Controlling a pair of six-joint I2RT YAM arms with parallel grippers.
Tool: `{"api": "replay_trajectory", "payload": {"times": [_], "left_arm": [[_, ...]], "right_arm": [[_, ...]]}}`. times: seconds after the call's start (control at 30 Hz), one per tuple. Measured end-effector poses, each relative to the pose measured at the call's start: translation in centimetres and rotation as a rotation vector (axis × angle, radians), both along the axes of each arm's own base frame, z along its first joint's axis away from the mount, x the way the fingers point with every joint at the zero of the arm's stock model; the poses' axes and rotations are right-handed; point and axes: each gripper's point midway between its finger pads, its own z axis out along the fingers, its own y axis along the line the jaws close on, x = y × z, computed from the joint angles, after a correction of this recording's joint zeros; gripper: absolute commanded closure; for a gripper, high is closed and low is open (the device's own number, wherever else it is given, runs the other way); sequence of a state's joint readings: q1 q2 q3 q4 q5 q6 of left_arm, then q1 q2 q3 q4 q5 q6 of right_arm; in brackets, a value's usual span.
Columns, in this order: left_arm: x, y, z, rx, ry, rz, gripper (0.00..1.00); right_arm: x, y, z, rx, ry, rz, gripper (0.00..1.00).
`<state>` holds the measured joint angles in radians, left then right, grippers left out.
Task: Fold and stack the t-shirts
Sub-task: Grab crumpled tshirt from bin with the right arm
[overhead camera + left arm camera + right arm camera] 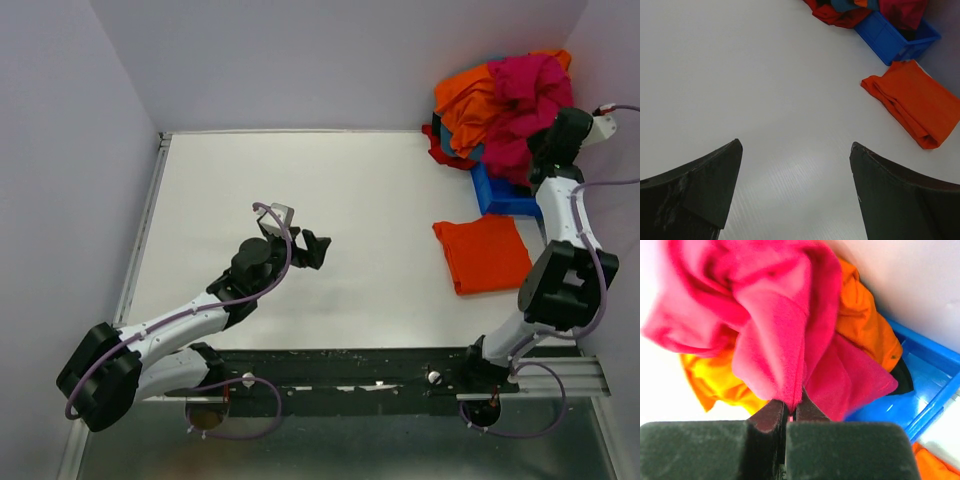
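Right end effector [788,412] clamps the pink tee [770,330], presumably to pull it from the bin [935,390]; left end effector [796,145] hangs spread.

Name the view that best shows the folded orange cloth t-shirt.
Left wrist: the folded orange cloth t-shirt shows large, its folds clear. Top external shows it whole but smaller; right wrist, perhaps an orange sliver.

1. Overhead view: bright, even, diffuse light; only faint, soft shadows on the tabletop [350,200].
2. Left wrist view: mild sheen on the tabletop near the lens.
3. Right wrist view: pink t-shirt [775,315] blurred at close range; left edge washed out to white.
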<state>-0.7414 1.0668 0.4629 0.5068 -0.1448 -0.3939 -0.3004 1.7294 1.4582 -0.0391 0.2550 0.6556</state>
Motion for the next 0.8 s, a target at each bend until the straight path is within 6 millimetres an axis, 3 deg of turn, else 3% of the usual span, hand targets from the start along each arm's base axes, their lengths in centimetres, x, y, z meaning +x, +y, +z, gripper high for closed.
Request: {"api": "replay_trajectory", "payload": {"times": [0.17, 0.33, 0.6, 0.73, 0.8], "left_arm": [[0.0, 0.0, 0.0, 0.0, 0.0, 0.0, 0.01], [0.0, 0.0, -0.1, 0.003, 0.002, 0.0, 0.01], [0.0, 0.0, -0.2, 0.006, 0.004, 0.001, 0.01], [0.0, 0.1, 0.1, 0.003, -0.004, 0.006, 0.01], [0.1, 0.4, 0.5, -0.003, -0.014, 0.019, 0.01]], "right_arm": [[-4.7, 3.7, 7.6, -0.037, -0.159, 0.073, 0.99], [-8.7, 10.4, 12.3, -0.062, -0.251, 0.288, 0.99], [-10.3, 24.9, 20.9, -0.134, -0.307, 0.811, 0.99], [-13.0, 35.9, 25.6, -0.207, -0.345, 1.151, 0.99], [-14.4, 40.4, 27.9, -0.258, -0.376, 1.27, 0.99]]}}
